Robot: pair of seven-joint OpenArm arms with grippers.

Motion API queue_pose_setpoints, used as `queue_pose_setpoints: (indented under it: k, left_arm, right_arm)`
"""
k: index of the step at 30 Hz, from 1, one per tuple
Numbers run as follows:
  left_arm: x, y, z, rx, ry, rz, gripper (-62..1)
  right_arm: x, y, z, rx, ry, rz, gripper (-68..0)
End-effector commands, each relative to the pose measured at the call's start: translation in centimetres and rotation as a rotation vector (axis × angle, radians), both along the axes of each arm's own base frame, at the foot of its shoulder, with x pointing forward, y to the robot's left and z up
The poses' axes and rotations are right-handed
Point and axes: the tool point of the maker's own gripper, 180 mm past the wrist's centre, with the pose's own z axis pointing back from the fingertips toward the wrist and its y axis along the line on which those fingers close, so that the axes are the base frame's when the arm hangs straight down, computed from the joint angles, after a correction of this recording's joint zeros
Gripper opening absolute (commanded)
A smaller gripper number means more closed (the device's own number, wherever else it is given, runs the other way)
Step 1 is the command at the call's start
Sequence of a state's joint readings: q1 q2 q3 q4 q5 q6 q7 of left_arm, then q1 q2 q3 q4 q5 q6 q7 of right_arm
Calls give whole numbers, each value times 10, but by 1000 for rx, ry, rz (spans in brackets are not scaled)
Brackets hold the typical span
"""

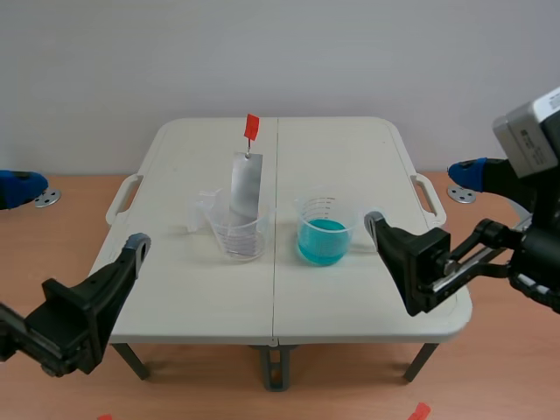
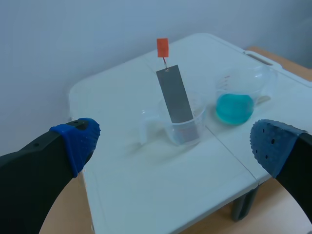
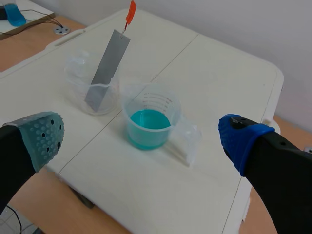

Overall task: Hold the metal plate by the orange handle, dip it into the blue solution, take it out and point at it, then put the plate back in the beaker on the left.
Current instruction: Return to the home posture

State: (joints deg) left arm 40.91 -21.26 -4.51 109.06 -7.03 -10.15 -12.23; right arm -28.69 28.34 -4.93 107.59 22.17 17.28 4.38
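A grey metal plate (image 1: 244, 186) leans upright in the clear left beaker (image 1: 238, 233), its orange handle (image 1: 251, 128) sticking up on a thin wire. To its right stands a second clear beaker holding the blue solution (image 1: 323, 240). My left gripper (image 1: 131, 254) hovers open over the table's near left edge, well short of the plate (image 2: 175, 101) and the handle (image 2: 162, 47). My right gripper (image 1: 385, 238) is open at the near right, with the blue solution (image 3: 148, 123) ahead between its fingers and the plate (image 3: 107, 69) further off.
Both beakers stand on a white folding table (image 1: 201, 297) with a centre seam and side handles, set on a wooden floor. The blue tips of my gripper fingers hang in the air at either side. A grey wall lies behind.
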Motion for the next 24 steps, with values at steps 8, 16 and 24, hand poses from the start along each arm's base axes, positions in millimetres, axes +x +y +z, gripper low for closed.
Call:
queue_pose_setpoints:
  k: [8, 16, 24]
  left_arm:
    - [0, -2, 3, -19, -12, -6, 14]
    - [0, -3, 6, -27, -28, -9, 14]
    - [0, -3, 6, -25, -24, -8, 14]
  right_arm:
    - [-21, 6, 7, 32, -7, 10, -10]
    - [-21, 4, 5, 28, -1, 2, -10]
    - [-21, 4, 6, 30, -4, 2, -10]
